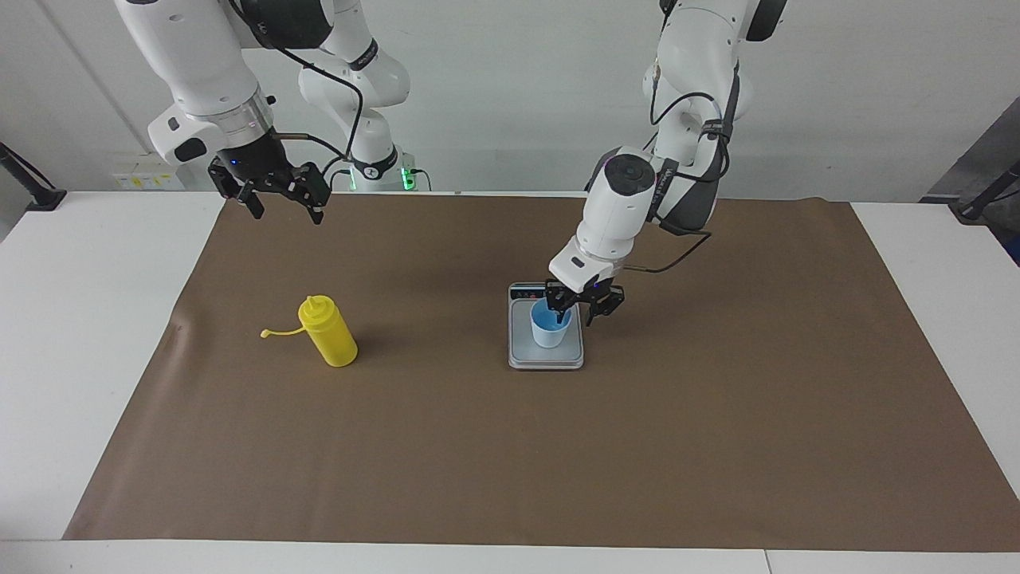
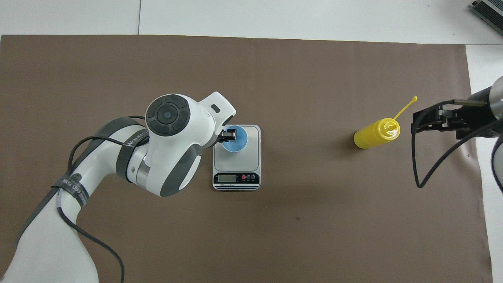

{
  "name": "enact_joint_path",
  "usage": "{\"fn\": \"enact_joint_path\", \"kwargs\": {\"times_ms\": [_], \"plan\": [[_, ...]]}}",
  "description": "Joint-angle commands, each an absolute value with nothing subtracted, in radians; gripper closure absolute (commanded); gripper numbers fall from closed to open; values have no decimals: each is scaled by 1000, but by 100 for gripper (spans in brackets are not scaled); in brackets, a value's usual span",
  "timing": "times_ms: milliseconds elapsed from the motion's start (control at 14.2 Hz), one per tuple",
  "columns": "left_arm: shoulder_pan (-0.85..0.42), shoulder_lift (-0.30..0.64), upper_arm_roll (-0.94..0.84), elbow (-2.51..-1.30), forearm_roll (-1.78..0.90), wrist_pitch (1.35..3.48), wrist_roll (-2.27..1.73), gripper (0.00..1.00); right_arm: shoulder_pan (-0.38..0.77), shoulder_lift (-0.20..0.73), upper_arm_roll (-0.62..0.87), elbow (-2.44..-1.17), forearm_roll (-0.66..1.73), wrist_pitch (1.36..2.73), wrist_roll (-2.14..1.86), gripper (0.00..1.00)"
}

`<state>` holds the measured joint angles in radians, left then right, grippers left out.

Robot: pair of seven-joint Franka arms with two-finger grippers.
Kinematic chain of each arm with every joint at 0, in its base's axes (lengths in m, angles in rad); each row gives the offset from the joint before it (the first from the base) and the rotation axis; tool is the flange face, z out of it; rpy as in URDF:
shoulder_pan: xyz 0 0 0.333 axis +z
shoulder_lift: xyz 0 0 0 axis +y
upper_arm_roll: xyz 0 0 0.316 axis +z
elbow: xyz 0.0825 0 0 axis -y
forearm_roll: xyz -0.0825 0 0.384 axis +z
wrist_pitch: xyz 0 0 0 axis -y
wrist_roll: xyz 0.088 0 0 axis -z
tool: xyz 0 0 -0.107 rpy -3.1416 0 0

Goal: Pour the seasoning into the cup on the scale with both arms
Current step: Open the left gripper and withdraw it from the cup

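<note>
The light-blue cup (image 1: 551, 330) stands on the silver-grey scale (image 1: 547, 358), also seen from overhead as cup (image 2: 237, 142) on scale (image 2: 248, 157). My left gripper (image 1: 579, 312) hangs open just over the cup's rim on the side toward the left arm's end, no longer gripping it; one finger (image 2: 229, 135) shows over the rim, the rest is hidden under the wrist. The yellow seasoning bottle (image 1: 329, 335) (image 2: 374, 134) stands upright toward the right arm's end, its cap strap (image 1: 279, 332) hanging out. My right gripper (image 1: 285, 204) (image 2: 414, 124) is open in the air beside the bottle, apart from it.
A brown mat (image 1: 558, 462) covers most of the white table (image 1: 88, 319). The scale's display strip (image 2: 235, 179) faces the robots. A dark object (image 2: 487, 10) lies at the table's corner farthest from the robots, toward the right arm's end.
</note>
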<state>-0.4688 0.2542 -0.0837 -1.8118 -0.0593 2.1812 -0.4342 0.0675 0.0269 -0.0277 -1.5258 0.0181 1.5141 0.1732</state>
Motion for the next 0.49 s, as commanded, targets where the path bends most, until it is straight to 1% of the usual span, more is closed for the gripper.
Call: {"fn": "enact_joint_path", "kwargs": {"times_ms": [0, 212, 423], "plan": [[-399, 172, -80, -1812, -66, 2093, -426, 0, 48, 12, -15, -1546, 37, 1526, 155, 0], [-338, 160, -78, -1769, -61, 2025, -423, 0, 48, 12, -15, -1546, 37, 1528, 155, 0], [-258, 92, -78, -1773, -61, 1929, -318, 0, 48, 12, -15, -1546, 37, 1528, 155, 0]]}}
